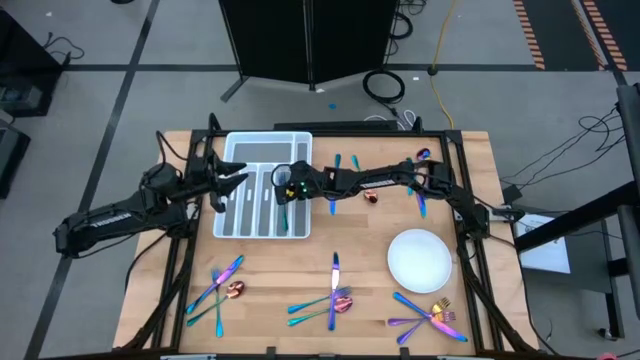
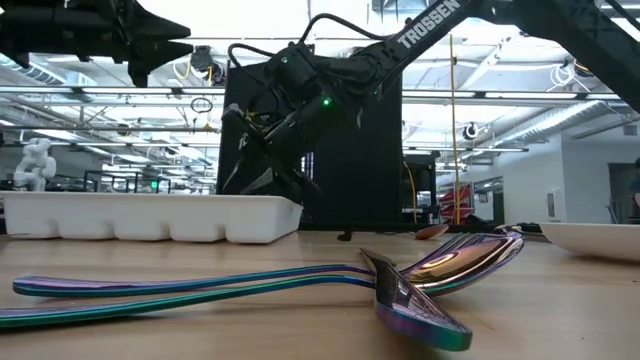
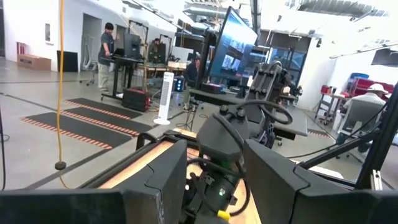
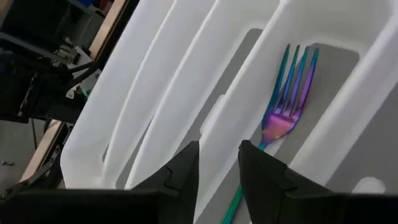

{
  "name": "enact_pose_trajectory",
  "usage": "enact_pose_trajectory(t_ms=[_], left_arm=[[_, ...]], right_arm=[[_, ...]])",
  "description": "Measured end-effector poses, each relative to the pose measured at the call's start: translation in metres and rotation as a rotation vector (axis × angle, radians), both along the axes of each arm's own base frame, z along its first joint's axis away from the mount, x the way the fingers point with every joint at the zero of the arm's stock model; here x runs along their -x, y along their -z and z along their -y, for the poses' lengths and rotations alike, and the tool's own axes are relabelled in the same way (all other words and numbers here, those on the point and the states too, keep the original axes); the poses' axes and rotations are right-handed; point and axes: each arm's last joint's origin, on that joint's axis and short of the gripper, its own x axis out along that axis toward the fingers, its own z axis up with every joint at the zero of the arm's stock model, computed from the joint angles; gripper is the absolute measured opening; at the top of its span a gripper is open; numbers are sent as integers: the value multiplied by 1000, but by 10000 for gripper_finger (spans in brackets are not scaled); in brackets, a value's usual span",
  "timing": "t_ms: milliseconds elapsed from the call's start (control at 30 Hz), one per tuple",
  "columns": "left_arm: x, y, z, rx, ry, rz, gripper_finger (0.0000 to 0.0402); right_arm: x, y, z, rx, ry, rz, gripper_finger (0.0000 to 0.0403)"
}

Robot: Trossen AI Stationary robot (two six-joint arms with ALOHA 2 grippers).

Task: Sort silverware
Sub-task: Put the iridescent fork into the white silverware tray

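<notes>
A white divided tray (image 1: pixel 262 150) sits at the table's far left-centre. One rainbow fork (image 4: pixel 283 106) lies flat in a tray compartment, tines away from my right gripper (image 4: pixel 219 167). That gripper hovers over the tray (image 1: pixel 283 186), fingers pointing down with a narrow gap. The fork's handle runs beneath them, and I cannot tell whether they touch it. My left gripper (image 1: pixel 236 180) is open and hangs above the tray's left side, high in the low view (image 2: pixel 150 45). Loose silverware lies in clusters near the table's near edge (image 1: pixel 222 287) (image 1: pixel 335 296) (image 1: pixel 430 318).
A round white plate (image 1: pixel 420 258) sits right of centre. More rainbow pieces lie at the far right (image 1: pixel 420 192) (image 1: pixel 355 162), with a spoon (image 1: pixel 372 197) beside them. A spoon and fork (image 2: pixel 440 268) lie close to the low camera. People stand in the room beyond.
</notes>
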Motion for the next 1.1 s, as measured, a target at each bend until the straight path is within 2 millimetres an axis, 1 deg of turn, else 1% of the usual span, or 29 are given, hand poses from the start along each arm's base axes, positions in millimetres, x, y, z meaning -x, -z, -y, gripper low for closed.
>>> enact_pose_trajectory(t_ms=[200, 267, 367, 567, 733, 867, 933, 1000, 1100], left_arm=[[0, 1, 0, 2, 0, -6, 160], [0, 1, 0, 5, 0, -13, 160], [0, 2, 0, 6, -1, -25, 160], [-2, 3, -1, 7, -1, -34, 160], [-3, 4, -1, 10, -1, -39, 160], [-4, 5, -2, 12, -1, -47, 160], [-5, 5, -2, 14, -1, -54, 160], [-6, 6, -2, 17, -2, -59, 160], [-8, 7, -3, 22, -1, -74, 160]], right_arm=[[3, -16, 9, 25, -73, 42, 100], [7, -23, 13, 19, -103, 30, 100], [16, -39, 19, 26, -125, 13, 100], [44, -75, 25, 75, -161, -109, 100], [71, -96, 22, 108, -219, -250, 100], [83, -105, 18, 136, -269, -310, 100], [89, -108, 16, 155, -290, -314, 100], [99, -107, 14, 158, -296, -323, 100], [122, -104, 14, 156, -272, -313, 100]])
